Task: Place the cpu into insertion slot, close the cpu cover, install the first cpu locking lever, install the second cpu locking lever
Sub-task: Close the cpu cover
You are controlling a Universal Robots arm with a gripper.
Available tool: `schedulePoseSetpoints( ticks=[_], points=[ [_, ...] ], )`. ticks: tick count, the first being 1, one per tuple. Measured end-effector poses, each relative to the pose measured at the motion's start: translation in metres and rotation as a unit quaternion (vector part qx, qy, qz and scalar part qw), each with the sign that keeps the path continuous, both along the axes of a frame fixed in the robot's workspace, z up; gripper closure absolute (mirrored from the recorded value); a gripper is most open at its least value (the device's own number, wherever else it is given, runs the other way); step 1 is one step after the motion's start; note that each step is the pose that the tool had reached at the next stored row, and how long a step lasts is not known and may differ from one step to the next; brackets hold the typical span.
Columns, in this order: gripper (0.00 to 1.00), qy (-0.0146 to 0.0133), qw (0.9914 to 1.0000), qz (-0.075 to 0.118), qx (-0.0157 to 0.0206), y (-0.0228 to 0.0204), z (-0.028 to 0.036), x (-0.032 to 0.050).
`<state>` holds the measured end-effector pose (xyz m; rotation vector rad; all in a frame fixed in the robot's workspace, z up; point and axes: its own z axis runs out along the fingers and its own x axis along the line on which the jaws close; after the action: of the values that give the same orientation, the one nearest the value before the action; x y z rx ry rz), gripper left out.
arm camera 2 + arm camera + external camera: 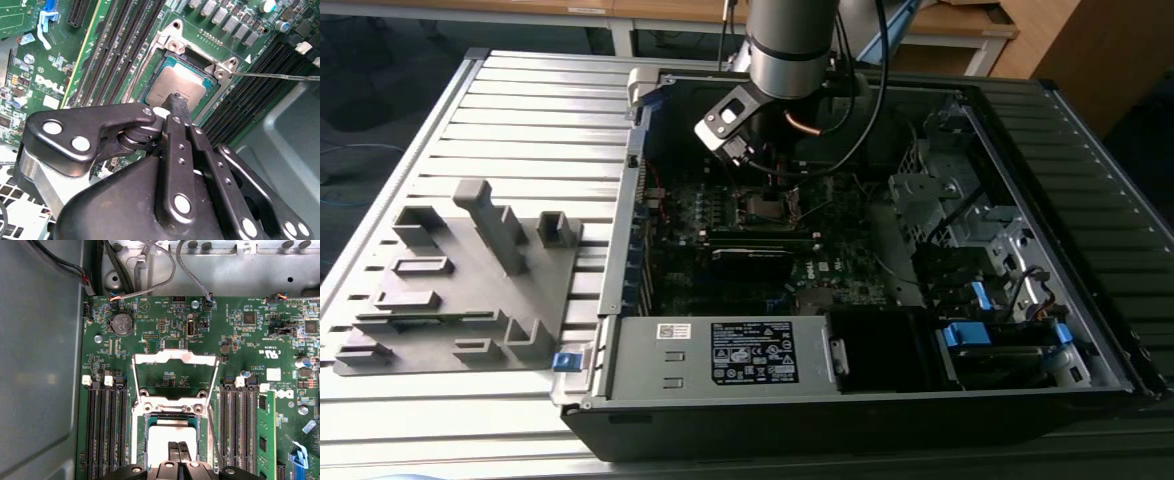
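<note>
The cpu (167, 435) lies flat in the insertion slot (145, 440) on the green motherboard, its silver top (177, 82) showing in both wrist views. The cpu cover (175, 359), a thin silvery frame, is swung open and lies back from the socket on its hinge. My gripper (178, 449) hangs straight over the chip with its two black fingers pressed together and nothing between them. The fingertips (176, 102) sit at the chip's top near one edge; I cannot tell whether they touch it. A thin locking lever (272, 76) sticks out sideways from the socket corner. In the exterior view the gripper (771, 180) is low inside the case.
Black memory slots (105, 430) flank the socket on both sides, one holding a green module (265, 435). The open computer case (627, 250) has metal walls all round, a power supply (720, 355) at the front, cables (150, 270) at the back. A grey fixture (467, 280) lies outside.
</note>
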<state>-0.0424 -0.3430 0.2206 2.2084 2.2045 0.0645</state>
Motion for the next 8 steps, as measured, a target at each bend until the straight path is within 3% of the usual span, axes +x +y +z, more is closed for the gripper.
schedulePoseSetpoints(
  ticks=[4, 8],
  points=[
    [0.89, 0.0, 1.0, 0.0, 0.0, 0.0, 0.0026, 0.0],
    [0.89, 0.0, 1.0, 0.0, 0.0, 0.0, 0.0102, 0.0]
  ],
)
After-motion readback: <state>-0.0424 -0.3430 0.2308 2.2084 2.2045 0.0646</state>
